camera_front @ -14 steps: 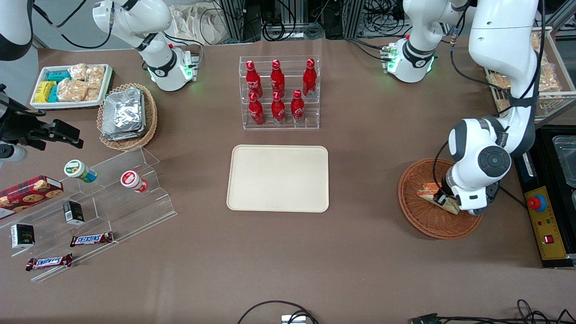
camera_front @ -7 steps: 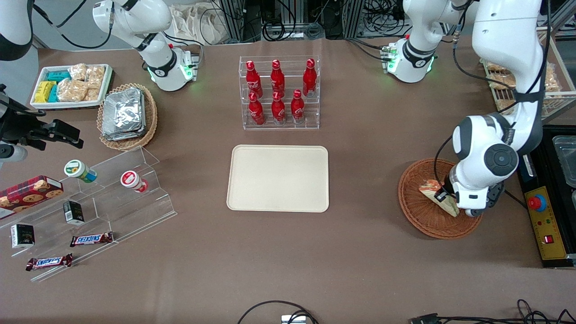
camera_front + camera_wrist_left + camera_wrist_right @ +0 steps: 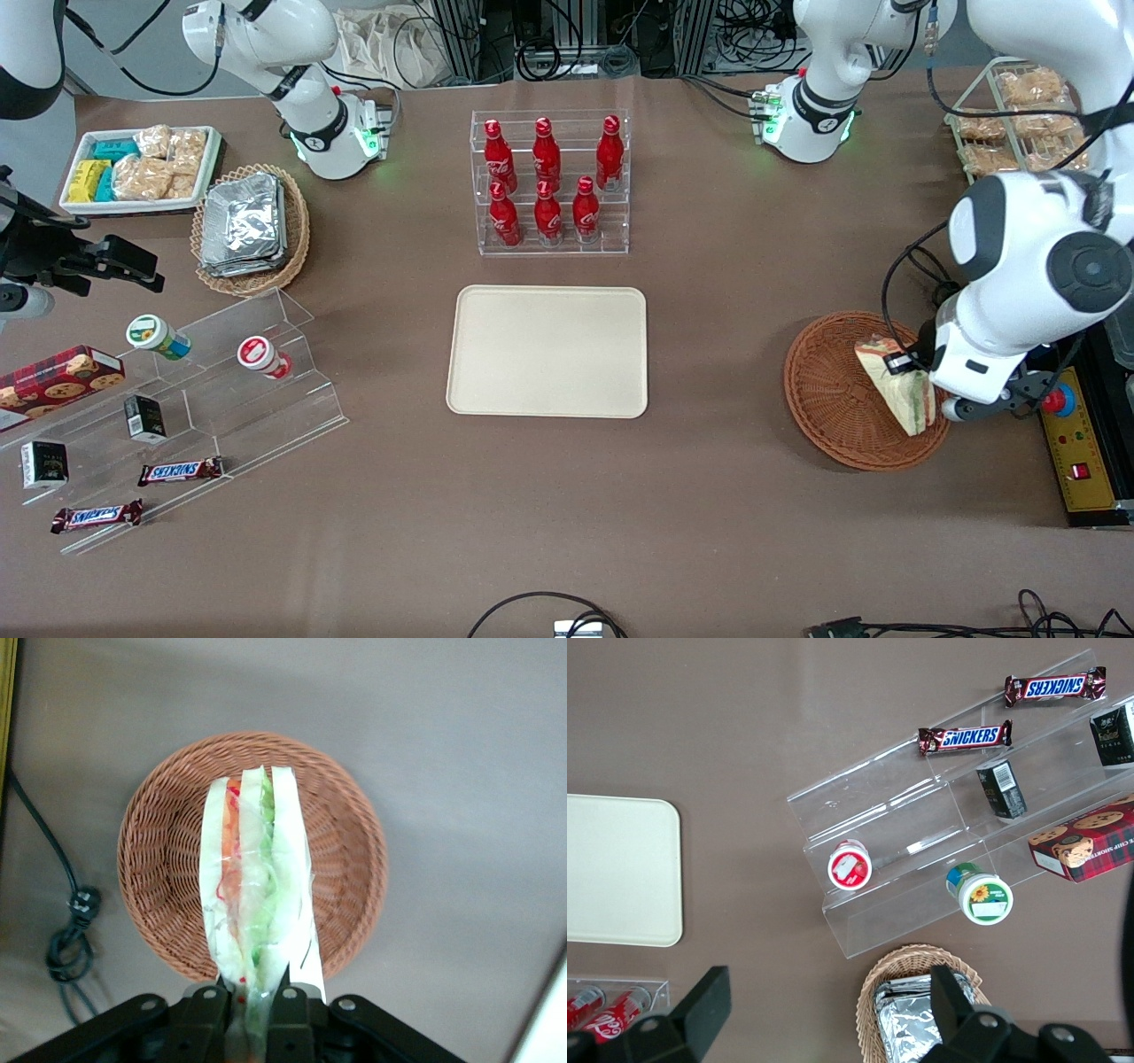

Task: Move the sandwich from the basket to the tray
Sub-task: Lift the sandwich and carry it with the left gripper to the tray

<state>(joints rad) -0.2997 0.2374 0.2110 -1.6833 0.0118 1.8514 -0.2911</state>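
Observation:
My gripper [image 3: 921,383] [image 3: 251,997] is shut on the sandwich [image 3: 897,384] [image 3: 252,895], a pale wedge with orange and green filling. It hangs lifted above the reddish-brown wicker basket [image 3: 833,416] [image 3: 159,850], over the part of the basket toward the working arm's end of the table. The black fingers [image 3: 205,1010] pinch the wedge at its narrow end. The cream tray [image 3: 547,350] [image 3: 620,870] lies in the middle of the table with nothing on it.
A clear rack of red bottles [image 3: 549,182] stands farther from the front camera than the tray. Toward the parked arm's end are a foil-packet basket [image 3: 250,228], a snack tray [image 3: 137,168] and a clear stepped shelf [image 3: 195,399]. A yellow control box [image 3: 1072,443] lies beside the basket.
The gripper has risen from the basket with the sandwich in it and shifted toward the working arm's end of the table. The basket and tray have not moved.

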